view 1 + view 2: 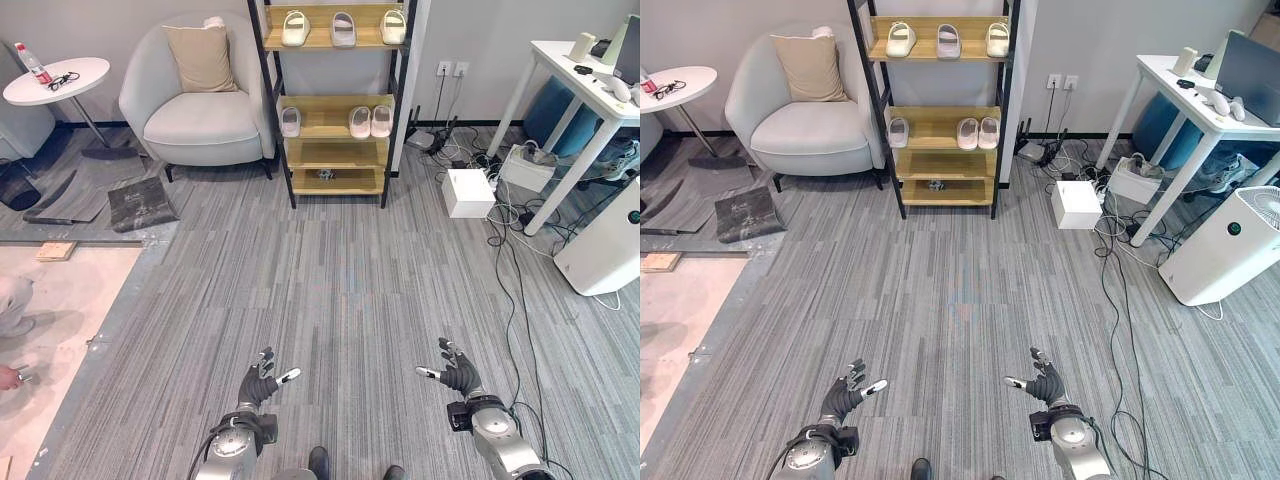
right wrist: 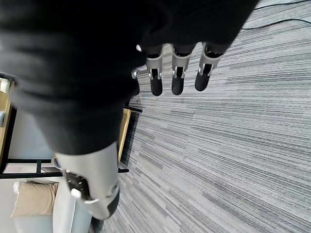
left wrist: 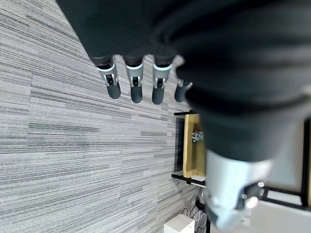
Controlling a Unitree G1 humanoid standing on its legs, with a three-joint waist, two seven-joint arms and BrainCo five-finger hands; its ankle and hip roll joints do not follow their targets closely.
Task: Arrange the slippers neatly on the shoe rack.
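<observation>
A wooden shoe rack (image 1: 335,110) with a black frame stands against the far wall, across a wide stretch of grey striped carpet (image 1: 330,290) that lies bare between it and the robot. Just left of the rack sits a pale grey armchair (image 1: 200,100) with a tan cushion (image 1: 201,57), and further left a small round white side table (image 1: 57,80) carrying a bottle (image 1: 33,62) and a pair of glasses. Right of the rack, a white box (image 1: 467,192) lies on the carpet among a tangle of cables, beside a white desk (image 1: 580,90) and a white air purifier (image 1: 1225,248). Far left of the rack, at the edge of a bare floor patch, part of a person (image 1: 12,310) shows. On the rack's top shelf three pale slippers (image 1: 343,28) stand in a row, well spaced, toes to the robot. On the second shelf a single pinkish slipper (image 1: 290,121) lies at the left end and a close pair (image 1: 370,121) at the right end, a gap between them. A small dark object, too small to tell, lies on the lowest shelf. The left hand (image 1: 260,382) and the right hand (image 1: 458,372) hover well above the carpet, well short of the rack, fingers (image 3: 136,86) spread straight and holding nothing.
</observation>
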